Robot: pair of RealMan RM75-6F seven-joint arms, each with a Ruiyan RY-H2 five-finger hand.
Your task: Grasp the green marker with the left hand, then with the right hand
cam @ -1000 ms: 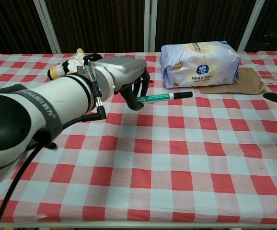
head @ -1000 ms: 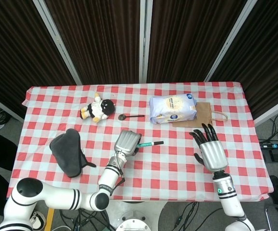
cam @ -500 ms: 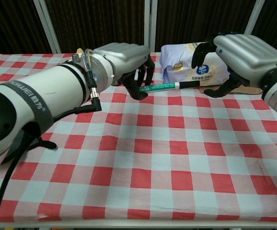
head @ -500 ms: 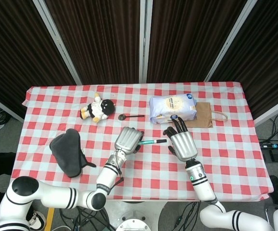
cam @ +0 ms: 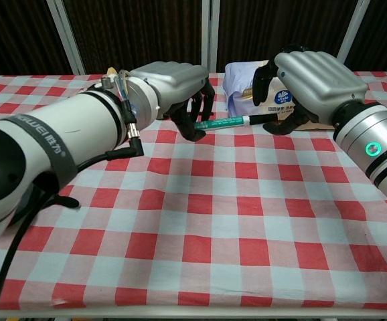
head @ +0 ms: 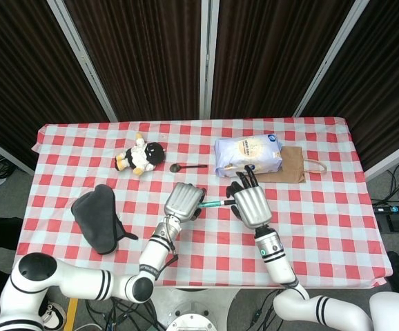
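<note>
The green marker (cam: 228,122) hangs level above the checked counter (cam: 200,221), between my two hands. My left hand (cam: 173,90) grips its green end, fingers curled around the barrel, in front of the plush toy's side of the counter. The marker's black cap end reaches toward my right hand (cam: 299,83), which arches over it with fingers spread and bent downward. The chest view shows the cap tip just under that palm, but I cannot tell whether any finger touches it. From the head view the marker (head: 214,203) shows only as a short green stretch between the left hand (head: 183,201) and the right hand (head: 250,202), which sit close together.

Half a second ago my right hand stood further off to the right, near the brown paper bag (head: 290,164); it has since moved in leftward over the cap end. A second ago it lay well apart. My left hand has kept its hold.

Behind the hands lies the white wipes pack (head: 247,155), with a spoon (head: 186,167) and the plush toy (head: 140,156) to its left, and a black cloth (head: 97,218) near the counter's left edge.
</note>
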